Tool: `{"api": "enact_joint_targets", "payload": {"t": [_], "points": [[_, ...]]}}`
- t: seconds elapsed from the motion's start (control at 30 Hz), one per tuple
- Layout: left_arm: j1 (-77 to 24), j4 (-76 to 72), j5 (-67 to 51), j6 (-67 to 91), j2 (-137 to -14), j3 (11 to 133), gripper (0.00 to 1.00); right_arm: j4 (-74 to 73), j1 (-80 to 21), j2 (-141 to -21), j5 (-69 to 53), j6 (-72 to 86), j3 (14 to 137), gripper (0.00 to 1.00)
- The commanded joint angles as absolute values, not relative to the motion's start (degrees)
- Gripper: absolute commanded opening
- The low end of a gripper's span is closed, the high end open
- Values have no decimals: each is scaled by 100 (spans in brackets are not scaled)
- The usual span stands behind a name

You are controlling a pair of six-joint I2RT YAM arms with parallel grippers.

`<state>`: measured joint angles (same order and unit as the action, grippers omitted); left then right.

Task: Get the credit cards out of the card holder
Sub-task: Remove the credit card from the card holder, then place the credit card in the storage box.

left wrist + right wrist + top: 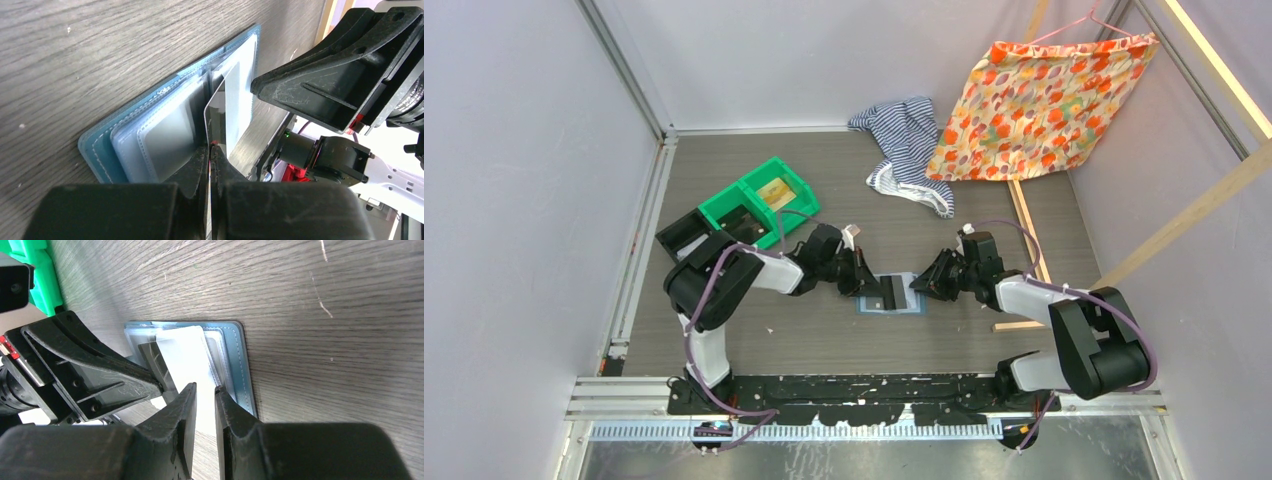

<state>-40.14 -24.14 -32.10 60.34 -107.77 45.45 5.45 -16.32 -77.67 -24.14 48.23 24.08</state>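
- The card holder (97, 150) lay open and flat on the table (754, 330) in the middle of the overhead view, between the two grippers.
- The left gripper (210, 150) had its fingers pressed together on the lower edge of one credit card (220, 120), which stood nearly on edge above the holder's central fold.
- The right gripper (204, 392) sat at the holder's other side, at lower centre of its own view. Its fingers were almost together with a pale flap running between them. I could not tell whether they truly clamped it.
- Handling, as a judgement: the card looked thin, stiff, light and glossy, so a pinch on a bare edge suited it, though it could slip or twist. The holder looked soft and light with clear sleeves, likely to lift with the card unless held down at a panel's outer edge.
- Counted: one holder of two panels, and one card clearly free of the sleeves. Any further cards inside could not be made out.
- One green bin (754, 205) with two compartments stood left of centre, one striped cloth (904, 145) top centre, and one orange floral cloth (1044, 105) at upper right.
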Motion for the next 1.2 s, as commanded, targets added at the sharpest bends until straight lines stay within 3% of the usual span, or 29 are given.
{"api": "enact_joint_targets", "payload": {"t": [0.0,0.23,0.6,0.83,0.93,1.17], "points": [[-3903,-1961,-3312,5681,-10377,4431,0,212,-1660,-7821,-2123,4696,2306,25],[-3759,-1165,-3379,5270,-9822,4519,0,-282,-1666,-7304,-2148,4616,2504,29],[-3755,-918,-3883,5204,-9452,4682,0,-425,-1670,-6675,-2576,4558,2801,58],[-3739,-627,-3999,5128,-9040,4894,0,179,-1661,-6754,-3429,4663,2845,64],[-3711,356,-3737,4622,-8795,5215,0,97,-1662,-6640,-3361,4677,2893,64],[-3698,4076,-1332,2605,-8094,6770,0,-457,-1654,-6290,-2858,4609,3071,64]]}}
